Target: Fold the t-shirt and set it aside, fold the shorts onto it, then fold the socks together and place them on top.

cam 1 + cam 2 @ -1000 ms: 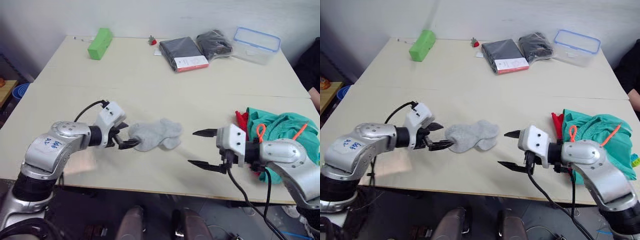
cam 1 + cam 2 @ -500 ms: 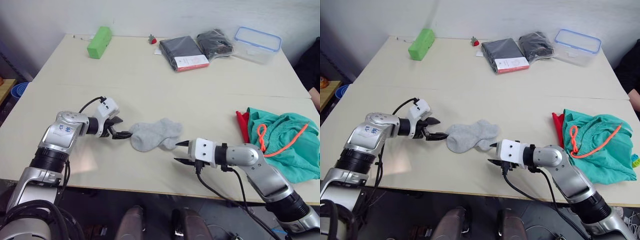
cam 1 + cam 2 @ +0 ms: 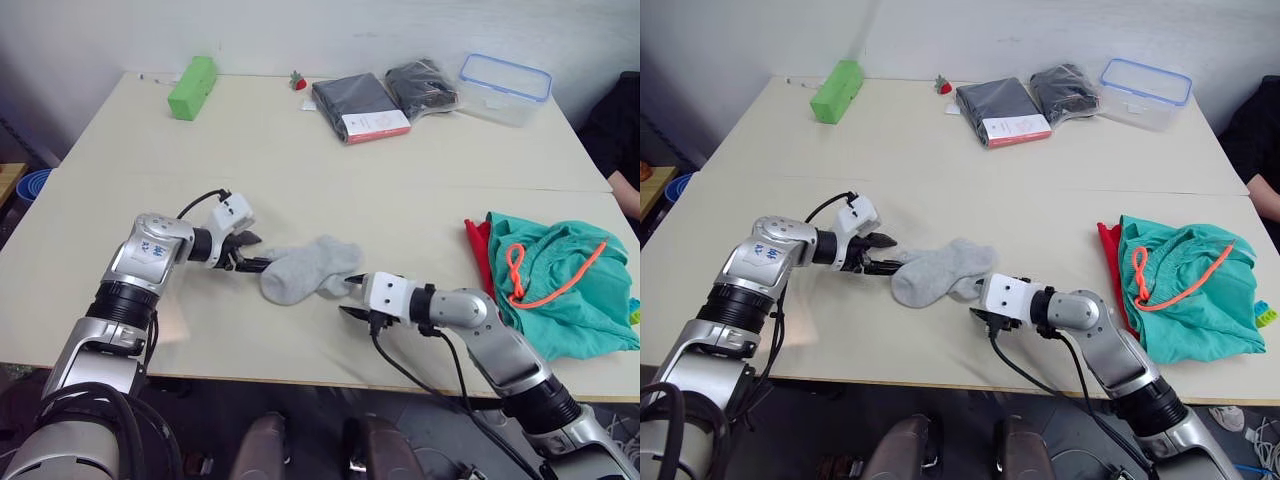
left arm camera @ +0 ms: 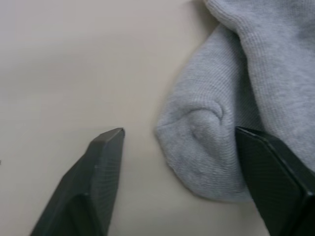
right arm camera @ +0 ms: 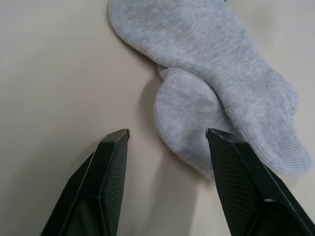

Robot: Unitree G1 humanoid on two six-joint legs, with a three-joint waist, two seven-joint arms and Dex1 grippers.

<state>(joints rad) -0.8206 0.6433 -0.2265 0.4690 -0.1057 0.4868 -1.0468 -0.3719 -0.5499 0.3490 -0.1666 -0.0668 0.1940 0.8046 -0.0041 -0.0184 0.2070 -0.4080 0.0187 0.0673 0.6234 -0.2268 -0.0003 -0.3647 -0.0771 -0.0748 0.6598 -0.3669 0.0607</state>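
Here both grippers' fingers, partly open, flank the socks (image 3: 305, 270), shorts (image 3: 555, 285) well apart.

Soft, ribbed grey knit socks (image 5: 216, 105) lie on a smooth, matt cream desk (image 3: 300, 150). Matt black plastic fingers (image 5: 110, 182) tip the right end effector (image 5: 167, 135). Crumpled teal cloth shorts (image 3: 560, 285) carry a glossy orange drawstring (image 3: 530, 280).

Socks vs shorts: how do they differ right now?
Colour: the socks are plain light grey; the shorts are teal with an orange drawstring.
Size: socks much smaller than the shorts.
Place: socks lie mid-table between the open left gripper and open right gripper; shorts sit crumpled at the robot's right on the t-shirt.
Shared: both soft cloth, neither gripped.
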